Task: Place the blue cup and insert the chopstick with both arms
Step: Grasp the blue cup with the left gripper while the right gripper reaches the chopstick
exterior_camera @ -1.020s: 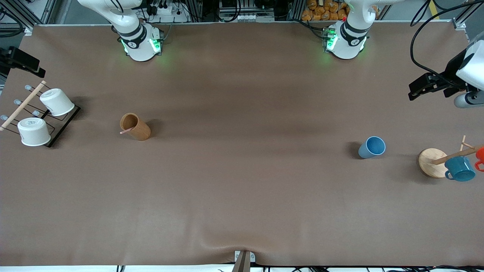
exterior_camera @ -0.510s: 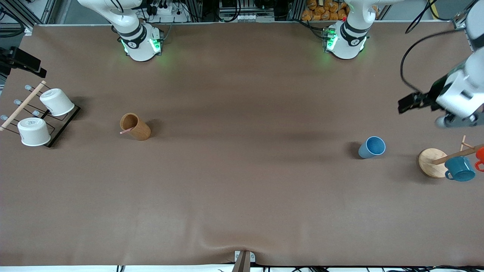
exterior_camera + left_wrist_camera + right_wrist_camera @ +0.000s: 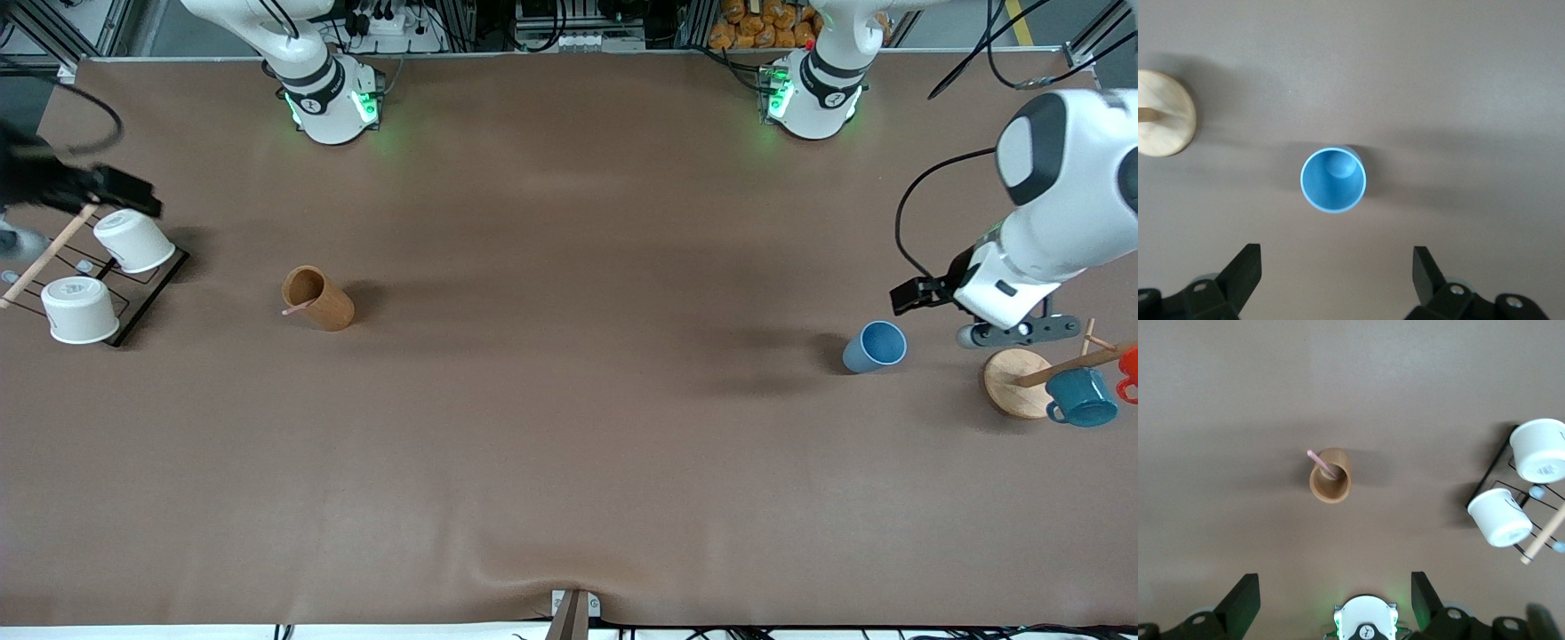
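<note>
Blue cup upright, chopstick — in wooden cup

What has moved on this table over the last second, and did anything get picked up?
The left tool, open, swung in above the light-blue tumbler. The right tool, open, came in above the white-cup rack. Nothing was picked up; the cups and pink chopstick stayed put.

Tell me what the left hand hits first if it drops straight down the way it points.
Probably the blue cup: the open left hand hangs above the cup, though depth is unclear.
</note>
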Controlling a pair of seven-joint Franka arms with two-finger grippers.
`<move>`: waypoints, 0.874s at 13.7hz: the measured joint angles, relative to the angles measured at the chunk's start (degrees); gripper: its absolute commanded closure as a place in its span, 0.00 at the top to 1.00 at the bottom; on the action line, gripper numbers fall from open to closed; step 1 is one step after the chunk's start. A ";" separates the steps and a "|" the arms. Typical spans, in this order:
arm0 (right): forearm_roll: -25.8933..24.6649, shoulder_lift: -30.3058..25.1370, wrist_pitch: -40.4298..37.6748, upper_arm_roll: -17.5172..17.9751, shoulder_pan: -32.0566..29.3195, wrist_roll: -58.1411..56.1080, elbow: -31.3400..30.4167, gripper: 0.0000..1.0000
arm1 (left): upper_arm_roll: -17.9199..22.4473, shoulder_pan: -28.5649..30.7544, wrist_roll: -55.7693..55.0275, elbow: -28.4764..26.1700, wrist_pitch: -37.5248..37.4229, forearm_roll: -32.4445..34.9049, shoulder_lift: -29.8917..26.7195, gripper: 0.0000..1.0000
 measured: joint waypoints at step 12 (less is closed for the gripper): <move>-0.02 12.66 20.42 -0.12 2.29 1.15 -16.68 1.00 | -0.04 6.33 9.20 -7.70 19.82 0.00 10.29 0.67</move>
